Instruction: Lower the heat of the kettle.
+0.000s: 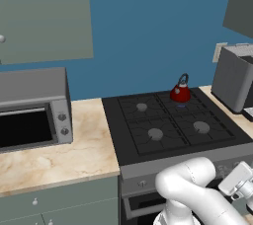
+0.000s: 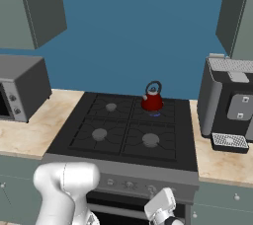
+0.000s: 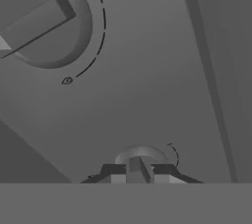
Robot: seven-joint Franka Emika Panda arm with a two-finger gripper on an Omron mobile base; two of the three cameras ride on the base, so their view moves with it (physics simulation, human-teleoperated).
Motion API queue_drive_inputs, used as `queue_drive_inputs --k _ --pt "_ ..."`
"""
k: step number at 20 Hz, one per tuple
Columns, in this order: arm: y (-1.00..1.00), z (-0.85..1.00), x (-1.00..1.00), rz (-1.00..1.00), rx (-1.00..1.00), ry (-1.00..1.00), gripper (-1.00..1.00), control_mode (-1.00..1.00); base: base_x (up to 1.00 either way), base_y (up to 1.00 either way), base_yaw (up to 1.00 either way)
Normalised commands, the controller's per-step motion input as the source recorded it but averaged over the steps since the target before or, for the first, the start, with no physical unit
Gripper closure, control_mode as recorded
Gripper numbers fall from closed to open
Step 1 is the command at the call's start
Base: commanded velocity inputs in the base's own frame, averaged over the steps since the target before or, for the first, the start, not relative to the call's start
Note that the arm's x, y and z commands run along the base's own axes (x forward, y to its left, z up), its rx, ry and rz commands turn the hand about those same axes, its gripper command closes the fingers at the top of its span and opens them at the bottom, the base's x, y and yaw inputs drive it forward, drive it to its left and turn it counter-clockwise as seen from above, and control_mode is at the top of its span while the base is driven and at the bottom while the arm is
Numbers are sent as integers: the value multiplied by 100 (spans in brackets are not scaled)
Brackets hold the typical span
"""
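Gripper (image 3: pixel 137 176) clamped tight on stove knob (image 3: pixel 139 161), front panel. Kettle (image 1: pixel 180 91) on rear right burner, small flame beneath. Grasp done; turning knob down probably left.

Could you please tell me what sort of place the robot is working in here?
A rendered home kitchen: a four-burner gas stove holding a red kettle, a toaster oven on the marble-look counter, and a coffee machine.
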Motion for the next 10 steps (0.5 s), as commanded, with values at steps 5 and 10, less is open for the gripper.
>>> queue_drive_inputs --k 5,10 --pt "13 16 0 5 13 6 100 -100 0 0 0" --pt "15 15 0 4 12 8 100 -100 0 0 0"
